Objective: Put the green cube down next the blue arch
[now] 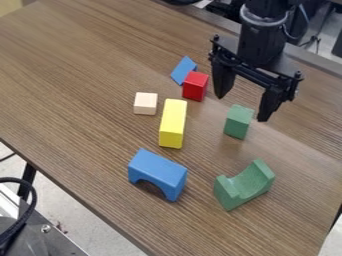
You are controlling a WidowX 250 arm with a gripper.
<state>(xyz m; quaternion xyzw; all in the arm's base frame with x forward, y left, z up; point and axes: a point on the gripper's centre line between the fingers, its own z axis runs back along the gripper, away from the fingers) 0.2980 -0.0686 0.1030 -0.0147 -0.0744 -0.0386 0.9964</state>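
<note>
My gripper (240, 108) hangs over the upper right of the table, open, its two fingers wide apart with nothing held between them. Just below and between the fingertips in the view is the green cube (238, 121), a small block standing on the wood. The blue arch (157, 173) rests at the lower centre, its curved opening facing the lower left. Between the green cube and the arch there is a stretch of table, so they are apart.
A yellow block (173, 123) lies left of the green cube. Beyond it are a red block (195, 86), a blue triangle (183, 69) and a cream cube (145, 103). A green curved block (244, 184) sits right of the arch. The table's (73, 65) near edge runs diagonally at lower left.
</note>
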